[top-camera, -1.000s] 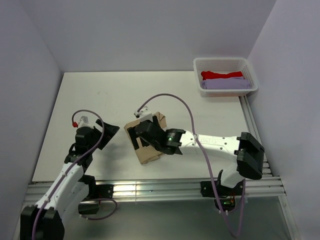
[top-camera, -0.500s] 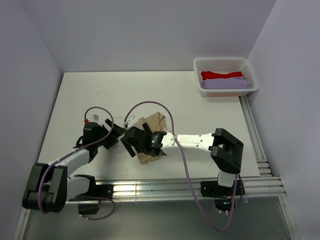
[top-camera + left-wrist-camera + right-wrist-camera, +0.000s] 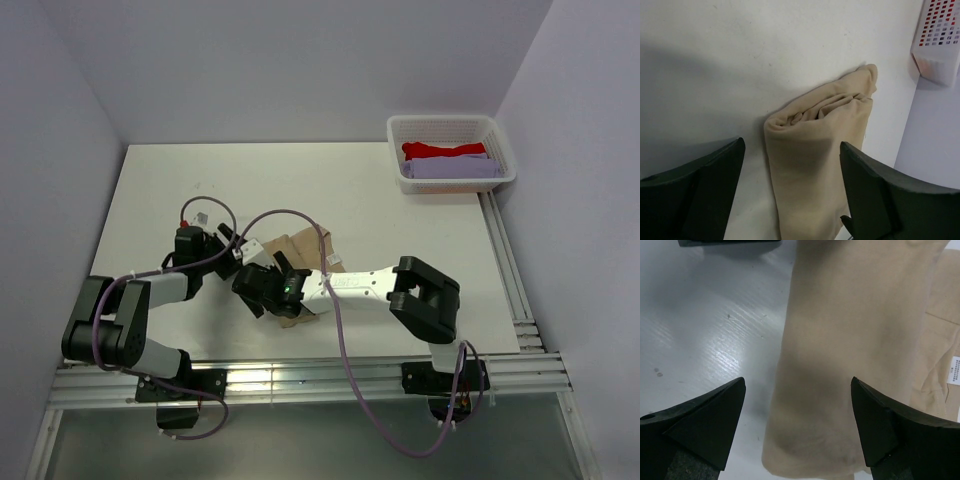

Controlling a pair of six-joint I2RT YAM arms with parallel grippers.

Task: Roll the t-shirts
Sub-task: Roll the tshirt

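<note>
Tan t-shirt [image 3: 817, 150] lies part-rolled near the counter's [image 3: 200, 190] 6 o'clock edge. Left gripper [image 3: 791, 150], released, straddles its 9 o'clock end. Right gripper [image 3: 797, 385], also released, hovers over the cloth. Best to pinch both ends evenly and roll tight.

Light: bright, even, diffuse, falling from above.
Glare: a white streak is shining on the near metal rail [image 3: 250, 378]; a sheen is streaking the table [image 3: 705, 355] in the right wrist view.
Shadows: a soft grey patch is lying on the table beside the tan t-shirt [image 3: 815, 165] in the left wrist view.
Focus: the cloth folds are showing sharp.
</note>
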